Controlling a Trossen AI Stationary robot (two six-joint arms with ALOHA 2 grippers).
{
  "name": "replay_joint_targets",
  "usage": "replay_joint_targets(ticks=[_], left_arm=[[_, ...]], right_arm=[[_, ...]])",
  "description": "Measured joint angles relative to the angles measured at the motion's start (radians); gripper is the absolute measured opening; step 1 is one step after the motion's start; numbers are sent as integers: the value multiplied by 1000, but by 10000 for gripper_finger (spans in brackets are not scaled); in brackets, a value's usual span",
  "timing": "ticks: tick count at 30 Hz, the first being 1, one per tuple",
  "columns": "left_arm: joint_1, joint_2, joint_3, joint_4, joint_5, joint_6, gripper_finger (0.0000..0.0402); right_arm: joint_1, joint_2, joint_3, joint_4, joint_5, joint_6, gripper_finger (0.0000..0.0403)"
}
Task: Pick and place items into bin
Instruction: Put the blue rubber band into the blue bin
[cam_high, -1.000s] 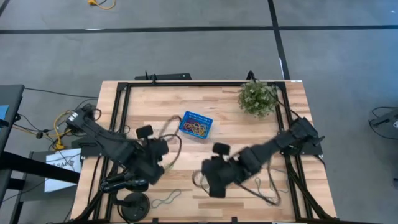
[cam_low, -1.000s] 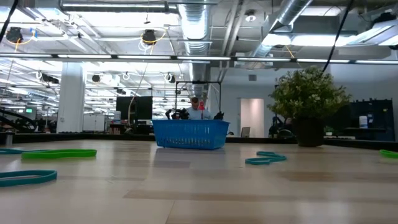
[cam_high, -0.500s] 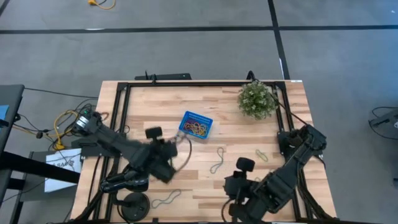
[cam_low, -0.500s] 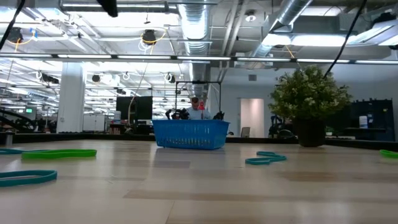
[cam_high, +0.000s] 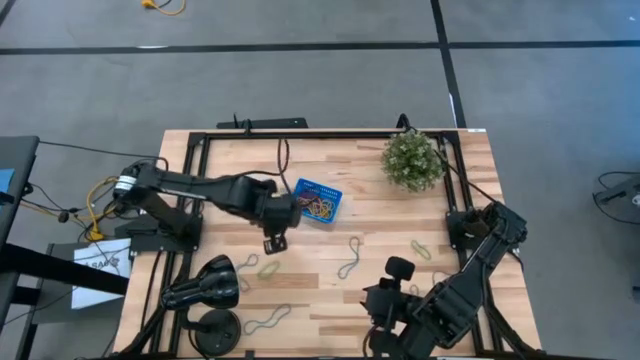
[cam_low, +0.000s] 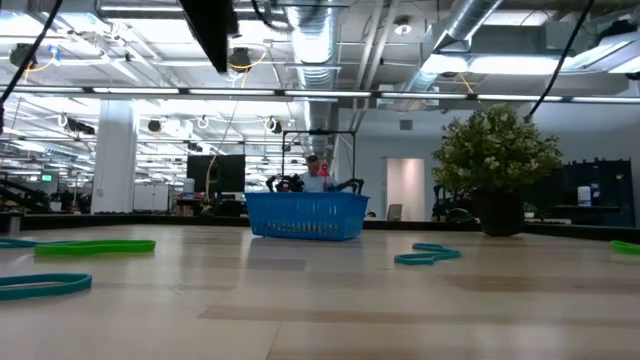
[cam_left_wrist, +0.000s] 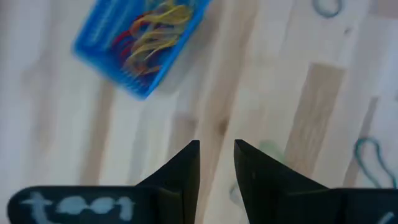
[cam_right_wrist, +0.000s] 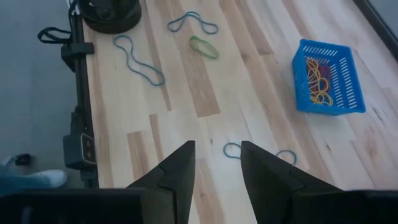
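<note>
High view | left tool (cam_high: 272, 243) just beside blue bin (cam_high: 316, 201), fingers narrowly apart, empty | right tool (cam_right_wrist: 216, 163) apart, empty, waiting at near desk (cam_high: 370, 215) edge | between picks; next: reach green loop (cam_high: 270, 268)

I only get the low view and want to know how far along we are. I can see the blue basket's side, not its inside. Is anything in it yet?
Observer: Yes. The high view shows the bin holding a tangle of yellow and red loops.
Operator: Is the left gripper carrying another one?
Observer: No. In the left wrist view, the left gripper has nothing between its fingers. It hangs above bare wood just beside the bin.
Operator: And the right one?
Observer: The right gripper is open and empty. The high view shows that arm folded on the table's right side, well away from the bin.
</note>
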Motion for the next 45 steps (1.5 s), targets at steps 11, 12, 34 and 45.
replay_joint_targets(ticks=[11,12,34,45], left_arm=[[159,-38,-414,82,206,132,88],[176,-48,-448,145,244,151,88],[100,-65,-790,433,349,76,88],[-21,-64,-782,497,282,-29,88]], right_arm=[[0,0,-1,-2,43,17,123],[0,0,-1,-2,53,10,123],[-28,0,-1,-92,55,-12,123],[-72,0,-1,-131,55,-12,123]])
